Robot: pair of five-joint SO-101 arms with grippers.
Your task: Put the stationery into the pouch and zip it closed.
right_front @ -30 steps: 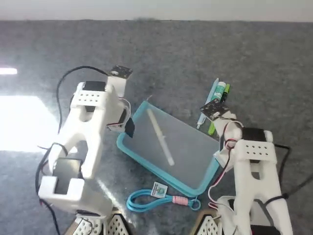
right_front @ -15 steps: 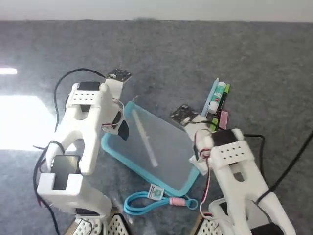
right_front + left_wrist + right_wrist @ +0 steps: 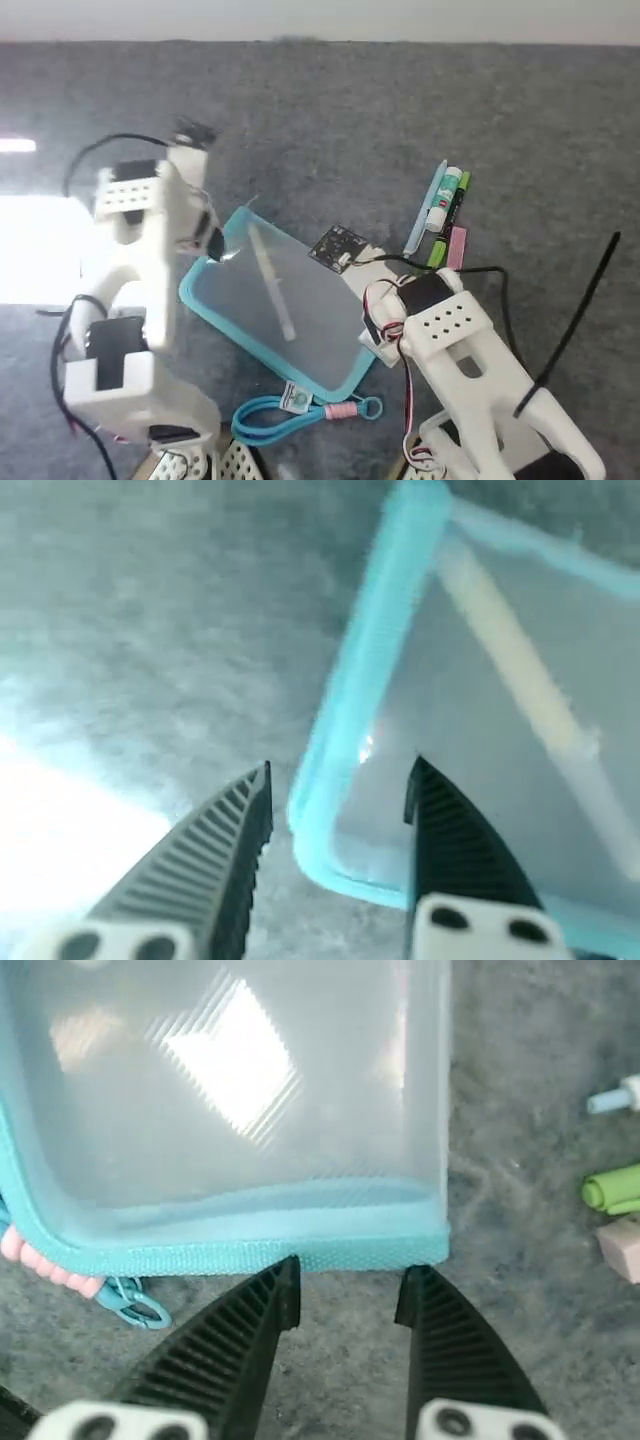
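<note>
Pouch (image 3: 310,322) has slid left across the surface (image 3: 350,120) in the last second, and the left arm swung left with it. The right arm has left the stationery (image 3: 446,212) and come over to the pouch's near-right edge. One white pen (image 3: 268,282) is inside, but the rest lies well apart to the right, so loading is barely started. This looks like repositioning or bracing the pouch, not zipping.

Left end effector (image 3: 340,768) has its jaws apart, straddling the pouch's corner without pinching it. Right end effector (image 3: 352,1272) is also spread, its tips just short of the teal zip edge and holding nothing.

The wrist views settle the jaw gaps, which the arm bodies hide from above. The right wrist view also catches the pink beads (image 3: 12,1245) near the pouch's corner. The high view alone gives the layout: pouch, loose pile, and blue strap (image 3: 268,415) trailing near the arm bases.
</note>
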